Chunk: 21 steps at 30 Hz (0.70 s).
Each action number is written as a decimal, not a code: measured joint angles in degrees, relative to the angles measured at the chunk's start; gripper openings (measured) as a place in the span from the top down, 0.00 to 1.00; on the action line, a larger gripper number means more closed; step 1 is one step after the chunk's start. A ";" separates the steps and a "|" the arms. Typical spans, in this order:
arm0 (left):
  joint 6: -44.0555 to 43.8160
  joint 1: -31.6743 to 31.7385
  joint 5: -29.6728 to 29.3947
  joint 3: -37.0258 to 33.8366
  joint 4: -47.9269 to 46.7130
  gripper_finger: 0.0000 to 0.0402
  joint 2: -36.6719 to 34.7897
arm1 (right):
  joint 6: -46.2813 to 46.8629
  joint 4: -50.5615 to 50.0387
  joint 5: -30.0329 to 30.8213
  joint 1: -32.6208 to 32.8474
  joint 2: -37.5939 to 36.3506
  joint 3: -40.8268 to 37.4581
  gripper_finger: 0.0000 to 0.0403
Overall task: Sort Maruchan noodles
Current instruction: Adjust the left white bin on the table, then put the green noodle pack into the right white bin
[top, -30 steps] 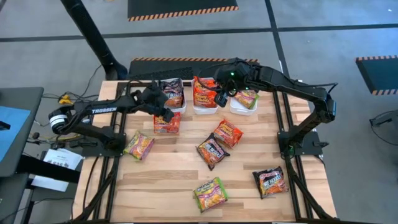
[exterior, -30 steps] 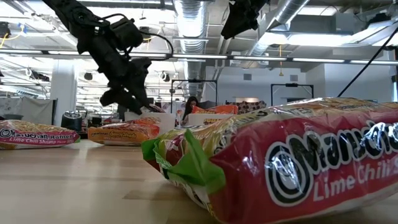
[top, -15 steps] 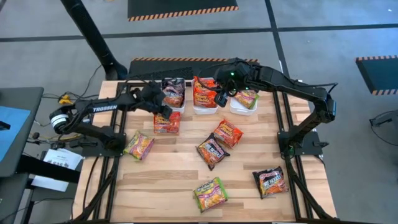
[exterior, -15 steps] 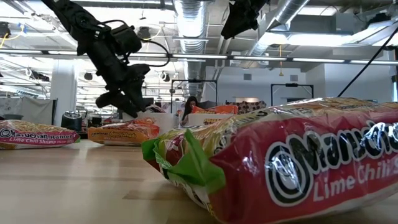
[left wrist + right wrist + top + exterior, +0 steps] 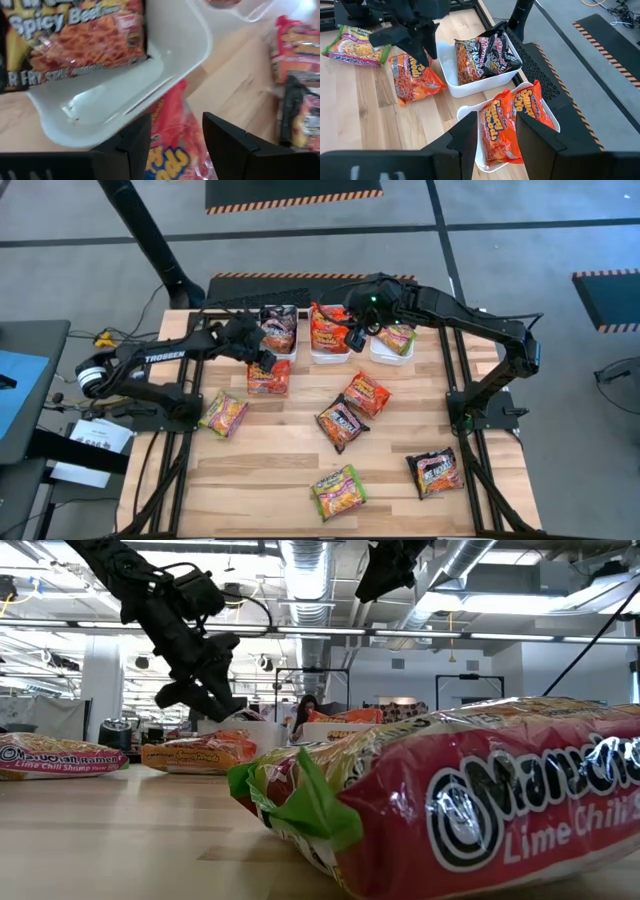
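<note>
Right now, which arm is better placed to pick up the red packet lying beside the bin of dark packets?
Probably the left: the left gripper hangs open just above the red packet. The right gripper hovers over the middle bin.

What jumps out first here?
Three white bins at the table's far edge already hold sorted noodle packets, while six more packets lie scattered on the wood. The left claw hangs open above an orange packet beside the leftmost bin; the right claw hovers open over the middle one.
</note>
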 joint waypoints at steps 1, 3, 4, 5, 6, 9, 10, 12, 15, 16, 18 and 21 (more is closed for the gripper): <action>0.00 -0.25 0.02 0.00 -0.02 0.58 -0.55 | 0.01 -0.13 0.00 0.00 0.00 0.00 0.61; -0.15 -0.57 0.24 0.00 -0.02 0.58 -1.88 | 0.02 -0.50 0.00 0.00 0.00 0.00 0.61; -0.67 -0.72 0.39 0.00 0.02 0.58 -2.76 | 0.02 -0.77 0.00 0.00 0.00 0.00 0.61; -1.18 -0.77 0.59 0.00 0.09 0.58 -3.66 | 0.02 -1.15 0.00 0.00 0.00 0.00 0.61; -1.78 -0.83 0.85 0.00 0.05 0.58 -4.74 | 0.02 -1.51 0.00 0.08 0.00 0.00 0.61; -3.16 -1.38 1.37 0.00 0.16 0.58 -8.63 | 0.02 -3.35 0.00 0.67 0.00 0.00 0.61; -3.44 -1.59 1.52 0.00 0.11 0.58 -10.10 | 0.02 -4.28 -0.06 0.97 0.00 0.00 0.61; -3.50 -2.27 1.73 0.02 0.28 0.58 -13.12 | 0.03 -6.39 -0.14 1.68 0.00 0.00 0.59; -3.54 -3.47 1.71 0.02 0.26 0.58 -17.70 | 1.54 -9.72 -0.17 3.15 0.00 0.00 0.55; -3.54 -3.89 1.71 0.02 0.29 0.58 -19.30 | 3.00 -10.64 -0.17 3.75 0.00 0.00 0.53; -3.54 -4.76 1.71 0.02 0.78 0.58 -22.17 | 6.05 -12.34 -0.17 5.34 0.00 0.00 0.49; -3.23 -5.57 1.89 0.02 1.19 0.58 -26.38 | 9.55 -14.53 -1.55 8.44 0.00 0.00 0.44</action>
